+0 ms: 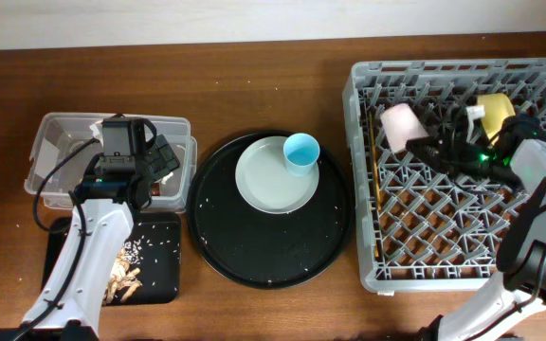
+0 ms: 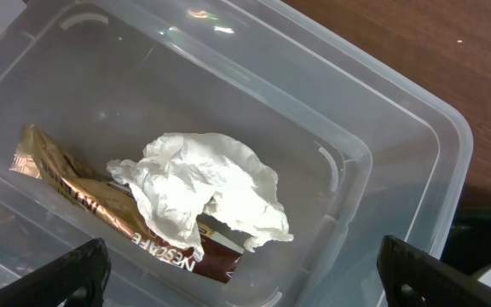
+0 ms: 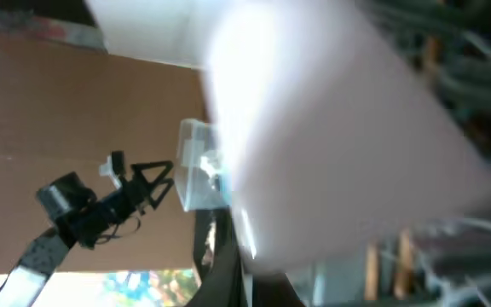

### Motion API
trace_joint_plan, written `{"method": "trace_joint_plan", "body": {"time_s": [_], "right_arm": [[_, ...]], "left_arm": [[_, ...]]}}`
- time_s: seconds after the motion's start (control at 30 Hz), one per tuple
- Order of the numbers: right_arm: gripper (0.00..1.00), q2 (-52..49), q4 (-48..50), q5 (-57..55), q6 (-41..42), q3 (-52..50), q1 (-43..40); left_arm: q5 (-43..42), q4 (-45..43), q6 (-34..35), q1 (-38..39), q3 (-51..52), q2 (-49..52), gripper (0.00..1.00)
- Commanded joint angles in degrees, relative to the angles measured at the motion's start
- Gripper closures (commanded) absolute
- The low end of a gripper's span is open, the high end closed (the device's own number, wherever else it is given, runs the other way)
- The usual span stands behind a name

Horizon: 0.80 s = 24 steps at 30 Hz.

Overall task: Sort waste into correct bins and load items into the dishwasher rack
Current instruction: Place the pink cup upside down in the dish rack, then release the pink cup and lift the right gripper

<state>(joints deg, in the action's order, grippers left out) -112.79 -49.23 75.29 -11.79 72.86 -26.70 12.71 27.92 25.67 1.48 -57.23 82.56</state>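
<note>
My left gripper is open and empty above the clear box. In the box lie the crumpled white napkin and, under it, the brown coffee packet. In the overhead view the left gripper hangs over the clear box. My right gripper is inside the grey rack, shut on the pink cup, which fills the blurred right wrist view. The yellow bowl and the chopsticks are in the rack. The light blue cup stands on the pale plate.
The plate sits on a large round black tray at the table's middle. The shallow black tray at the front left holds food scraps and rice grains. The left arm reaches over it.
</note>
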Motion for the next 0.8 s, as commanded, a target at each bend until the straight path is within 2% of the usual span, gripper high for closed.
{"method": "trace_joint_plan", "body": {"time_s": [0.0,0.13,0.23,0.27,0.33,0.4,0.5,0.63,0.77], "right_arm": [[0.94,-0.72,-2.8,-9.25,0.24,-0.44,-3.23],[0.77,4.72,-9.57,-18.95,1.25,4.02,-4.68],[0.66,12.61,-10.64,-32.3,9.38,6.23,-4.66],[0.65,15.65,-10.64,-33.14,9.55,6.23,-4.22],[0.68,21.35,-10.14,-33.2,7.26,6.23,-0.66],[0.8,23.58,-8.28,-34.86,1.92,6.23,6.6],[0.89,21.49,-3.5,-49.09,3.72,6.23,14.67],[0.9,15.63,1.33,-53.55,3.72,6.21,16.9],[0.92,12.63,-4.07,-63.67,9.92,6.23,16.87]], "left_arm": [[0.61,-0.02,-0.94,-0.26,-0.15,-0.17,0.01],[0.61,-0.02,-0.94,-0.26,-0.15,-0.17,0.01],[0.61,-0.02,-0.94,-0.26,-0.15,-0.17,0.01],[0.61,-0.02,-0.94,-0.26,-0.15,-0.17,0.01],[0.61,-0.02,-0.94,-0.26,-0.15,-0.17,0.01],[0.61,-0.02,-0.94,-0.26,-0.15,-0.17,0.01],[0.61,-0.02,-0.94,-0.26,-0.15,-0.17,0.01],[0.61,-0.02,-0.94,-0.26,-0.15,-0.17,0.01],[0.61,-0.02,-0.94,-0.26,-0.15,-0.17,0.01]]}}
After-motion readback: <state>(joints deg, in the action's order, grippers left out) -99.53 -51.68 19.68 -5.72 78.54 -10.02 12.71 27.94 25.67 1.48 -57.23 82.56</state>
